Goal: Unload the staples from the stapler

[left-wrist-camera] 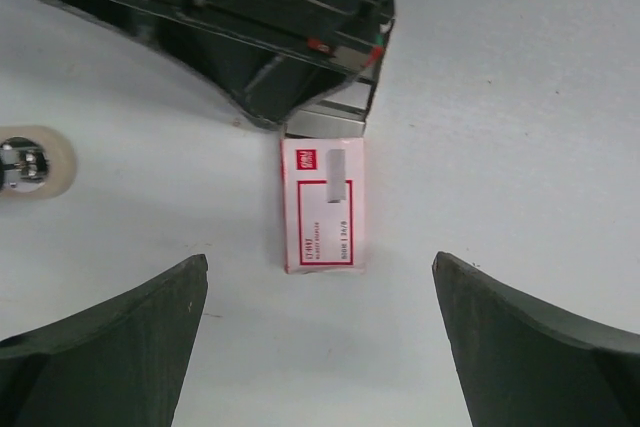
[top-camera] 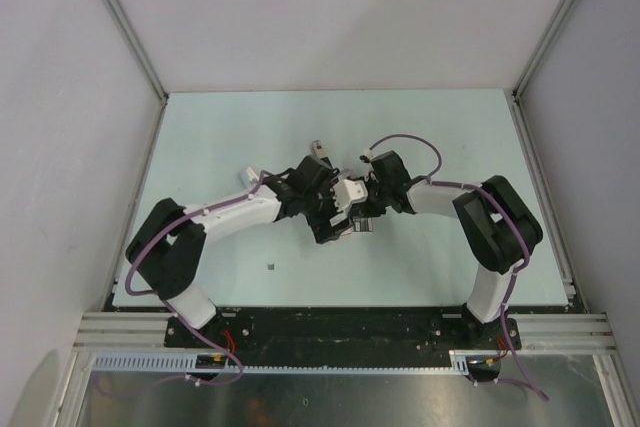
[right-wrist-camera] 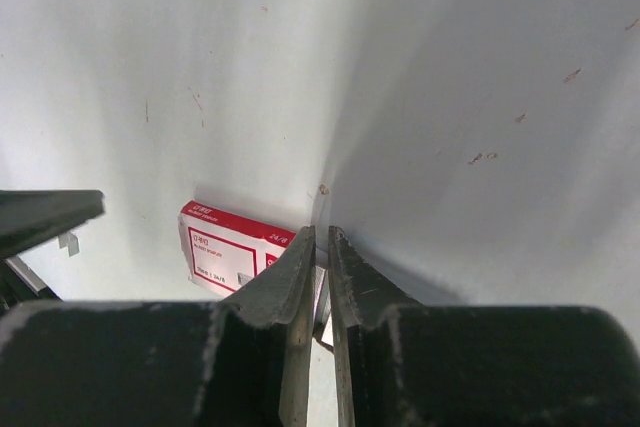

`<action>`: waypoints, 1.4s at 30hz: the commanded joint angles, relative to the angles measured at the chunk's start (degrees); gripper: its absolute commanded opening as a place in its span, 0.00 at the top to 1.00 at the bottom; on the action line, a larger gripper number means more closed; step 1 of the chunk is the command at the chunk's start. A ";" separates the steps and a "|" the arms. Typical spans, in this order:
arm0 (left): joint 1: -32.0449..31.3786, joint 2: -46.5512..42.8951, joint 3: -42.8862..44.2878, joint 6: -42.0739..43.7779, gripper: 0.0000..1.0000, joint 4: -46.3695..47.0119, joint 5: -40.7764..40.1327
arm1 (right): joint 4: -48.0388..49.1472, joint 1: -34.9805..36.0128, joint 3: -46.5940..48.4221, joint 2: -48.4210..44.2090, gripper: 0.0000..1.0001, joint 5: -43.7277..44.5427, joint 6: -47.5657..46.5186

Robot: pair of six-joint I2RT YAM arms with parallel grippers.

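Note:
The stapler (top-camera: 318, 148), a small beige bar with dark parts, lies on the table beyond both wrists. Its rounded beige end (left-wrist-camera: 30, 164) shows at the left edge of the left wrist view. My right gripper (right-wrist-camera: 320, 232) is shut beside a thin silvery strip of staples (left-wrist-camera: 328, 121), its tips down at the table beside a red-and-white staple box (left-wrist-camera: 322, 205). My left gripper (left-wrist-camera: 320, 257) hangs wide open over the table and holds nothing. The box lies just ahead of its fingers. From above, both grippers (top-camera: 335, 227) (top-camera: 362, 219) meet at mid-table.
The staple box (right-wrist-camera: 228, 247) lies flat to the left of the right fingers. A tiny dark speck (top-camera: 272, 266) sits on the pale green table (top-camera: 450, 137) nearer the left base. White walls and metal rails close in the table on three sides.

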 commanded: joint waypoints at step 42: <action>0.60 3.95 -5.09 17.18 0.21 -1.21 -0.40 | 0.17 -3.29 -11.48 -9.53 0.36 0.86 -1.21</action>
